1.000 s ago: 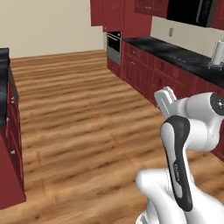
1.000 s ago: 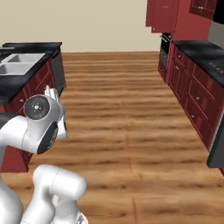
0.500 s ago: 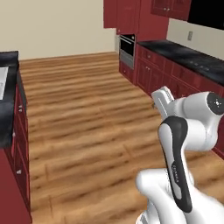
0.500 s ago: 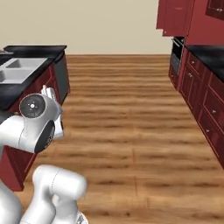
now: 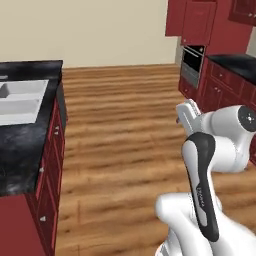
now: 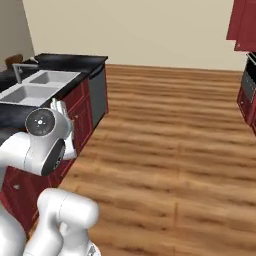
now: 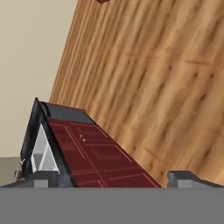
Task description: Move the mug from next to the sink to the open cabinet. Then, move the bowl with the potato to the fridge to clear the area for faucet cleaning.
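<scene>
Hanging folded close to the robot's white body, the two-finger gripper [image 7: 114, 177] has its small dark tips spread wide with nothing between them — they rise well apart at the bottom of the hand view, over wood-plank floor [image 7: 166, 78] and the dark red cabinet fronts [image 7: 98, 157] of the island. The light grey double-basin sink [image 6: 37, 85] sits in the black marbled counter [image 5: 22, 150], off to the gripper's left and ahead of it, well apart from the fingers. Beside the sink's far edge stands the grey metal faucet [image 6: 21, 69] with its upright stem and angular spout, farther from the gripper than the basins. A built-in oven [image 5: 191, 62] among the red wall cabinets lies ahead and to the gripper's right — across the open floor.
</scene>
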{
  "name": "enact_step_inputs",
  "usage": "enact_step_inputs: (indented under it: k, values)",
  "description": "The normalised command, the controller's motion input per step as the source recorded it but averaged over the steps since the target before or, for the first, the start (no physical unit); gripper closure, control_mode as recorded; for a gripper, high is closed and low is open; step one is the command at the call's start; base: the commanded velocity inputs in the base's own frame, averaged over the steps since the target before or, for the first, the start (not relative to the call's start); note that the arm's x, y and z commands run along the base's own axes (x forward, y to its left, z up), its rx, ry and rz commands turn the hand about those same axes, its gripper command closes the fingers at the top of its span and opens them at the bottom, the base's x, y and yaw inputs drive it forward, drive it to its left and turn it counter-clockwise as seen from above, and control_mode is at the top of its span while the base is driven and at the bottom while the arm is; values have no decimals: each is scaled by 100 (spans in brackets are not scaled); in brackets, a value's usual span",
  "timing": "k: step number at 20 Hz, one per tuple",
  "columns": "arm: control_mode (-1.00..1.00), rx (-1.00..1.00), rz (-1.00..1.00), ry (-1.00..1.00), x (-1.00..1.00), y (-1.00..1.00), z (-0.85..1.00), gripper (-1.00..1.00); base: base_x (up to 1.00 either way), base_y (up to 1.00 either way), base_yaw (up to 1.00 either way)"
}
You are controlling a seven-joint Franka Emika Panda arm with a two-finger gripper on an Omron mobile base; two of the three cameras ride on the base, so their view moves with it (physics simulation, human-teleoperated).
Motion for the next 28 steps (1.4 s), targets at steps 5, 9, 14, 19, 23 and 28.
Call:
enact_step_inputs:
  k: [5,9,14,19,23,28]
  values:
    - [100,0,0,0,0,0,0,-100,51,0,68]
    - [100,0,0,0,0,0,0,-100,55,-13,67]
    - [100,0,0,0,0,0,0,-100,70,-32,59]
    - [100,0,0,0,0,0,0,-100,53,-32,63]
    - [100,0,0,0,0,0,0,-100,10,-25,73]
    - [100,0,0,0,0,0,0,-100,32,-49,59]
